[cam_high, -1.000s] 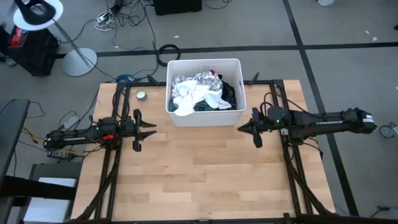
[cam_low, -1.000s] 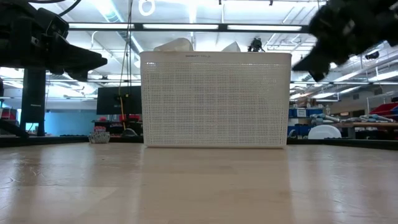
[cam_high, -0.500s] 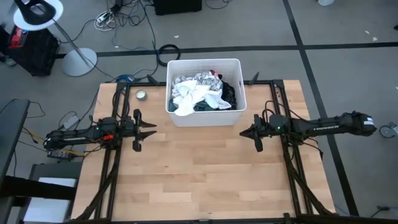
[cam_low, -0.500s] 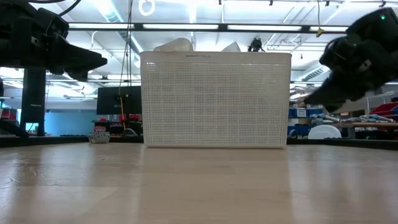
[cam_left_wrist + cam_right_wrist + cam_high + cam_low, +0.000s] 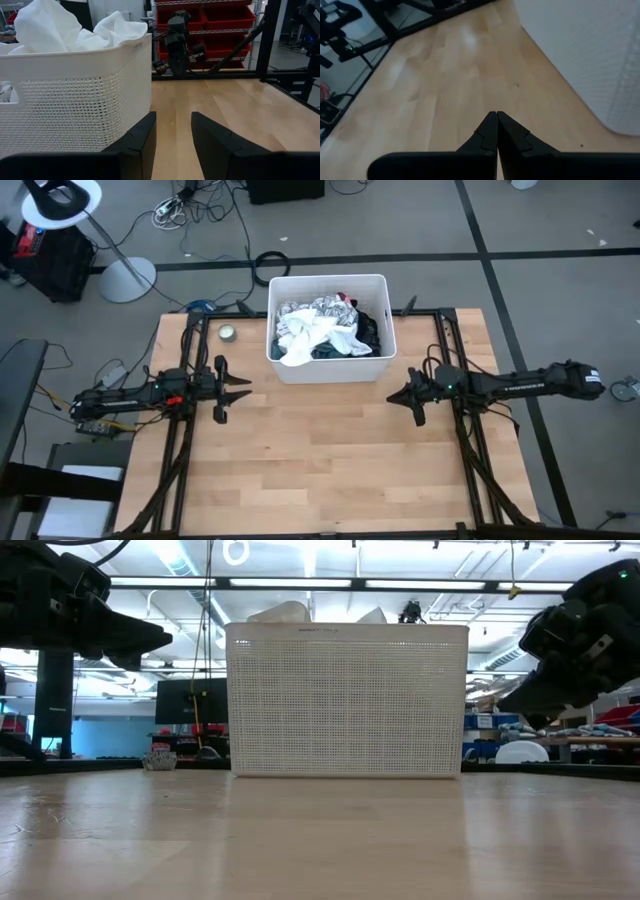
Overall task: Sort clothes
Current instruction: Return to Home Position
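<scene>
We see clothes (image 5: pixel 318 330) piled in white bin (image 5: pixel 328 370) on counter (image 5: pixel 320 465). Our left hand (image 5: pixel 247 388) open, empty; right hand (image 5: pixel 393 396) closed, empty, near bin.

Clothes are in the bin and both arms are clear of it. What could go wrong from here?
1. The white garment heaps above the rim of the bin toward its near-left corner; it might slip over onto the table.
2. The right claw, shut, lies close to the bin's near-right corner; a swing that way could nudge the bin.
The left claw waits open at the table's left, apart from the bin.
</scene>
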